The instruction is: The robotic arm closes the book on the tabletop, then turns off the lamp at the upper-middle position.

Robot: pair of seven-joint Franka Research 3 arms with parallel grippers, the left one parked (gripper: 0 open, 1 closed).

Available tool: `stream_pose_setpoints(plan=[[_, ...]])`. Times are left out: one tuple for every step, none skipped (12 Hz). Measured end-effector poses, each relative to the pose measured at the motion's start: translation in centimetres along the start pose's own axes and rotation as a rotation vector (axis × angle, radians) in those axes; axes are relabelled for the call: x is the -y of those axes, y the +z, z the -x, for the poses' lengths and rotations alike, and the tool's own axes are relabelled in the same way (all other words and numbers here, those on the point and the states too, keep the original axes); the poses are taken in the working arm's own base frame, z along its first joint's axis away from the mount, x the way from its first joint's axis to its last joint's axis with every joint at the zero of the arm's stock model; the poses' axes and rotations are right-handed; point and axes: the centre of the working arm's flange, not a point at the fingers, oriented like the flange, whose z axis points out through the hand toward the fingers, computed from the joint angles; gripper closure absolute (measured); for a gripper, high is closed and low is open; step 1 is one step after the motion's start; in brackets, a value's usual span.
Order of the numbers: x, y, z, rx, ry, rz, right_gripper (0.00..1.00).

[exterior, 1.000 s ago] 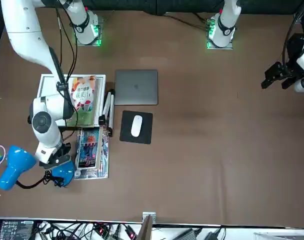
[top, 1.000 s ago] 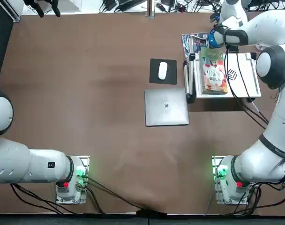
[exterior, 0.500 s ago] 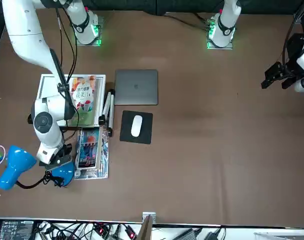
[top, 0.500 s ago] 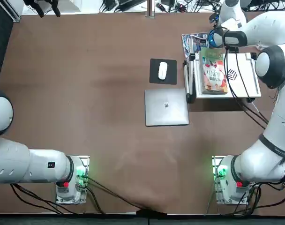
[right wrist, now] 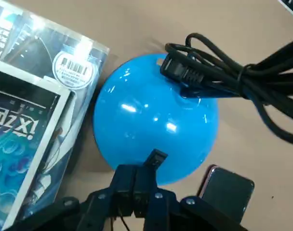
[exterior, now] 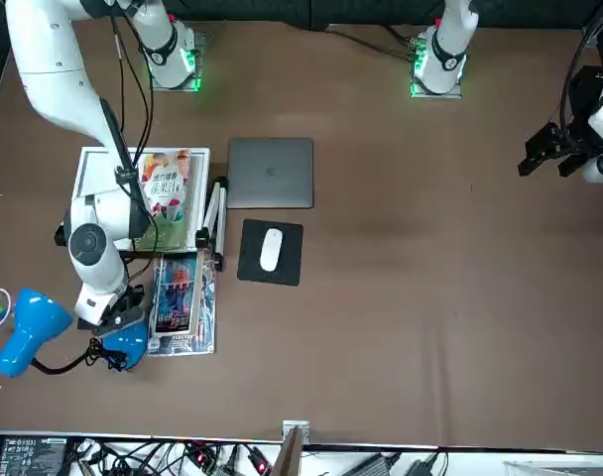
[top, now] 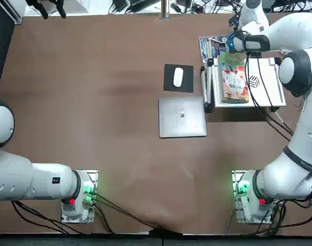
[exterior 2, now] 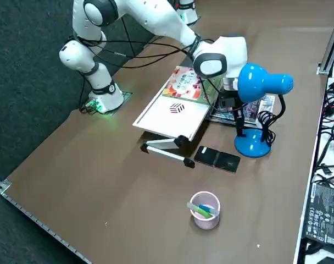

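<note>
- Book [top: 235, 84] is seen lying shut, cover uppermost, on the white board [top: 271, 89]; the first step is judged complete.
- Step in hand is judged to be the switching off of the lamp [exterior 2: 252, 144], which stands on the counter [top: 120, 61] beside the packaged magazines [right wrist: 76, 86].
- End effector [right wrist: 147, 168] is closed, with nothing seen held between its fingers.
- Lamp's blue disc base lies just ahead of the fingertips, partly overlapped by them in the wrist view; contact cannot be confirmed.
- Next move is judged to require alignment over the switch, then a light downward press; the switch cannot be made out.
</note>
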Motion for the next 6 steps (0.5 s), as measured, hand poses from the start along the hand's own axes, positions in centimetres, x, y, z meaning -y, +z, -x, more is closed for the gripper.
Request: stream_pose_setpoints(plan=[[0.0, 0.0, 0.0, 0.0, 0.0, 0.0, 0.98], [0.0, 0.01, 0.0, 0.0, 0.0, 0.0, 0.98], [0.0, 0.0, 0.0, 0.0, 0.0, 0.0, 0.98], [0.02, 0.0, -0.01, 0.0, 0.0, 0.0, 0.98], [0.12, -0.08, -0.09, -0.002, -0.001, -0.001, 0.98], [0.42, -0.28, -0.32, -0.007, -0.004, -0.005, 0.98]])
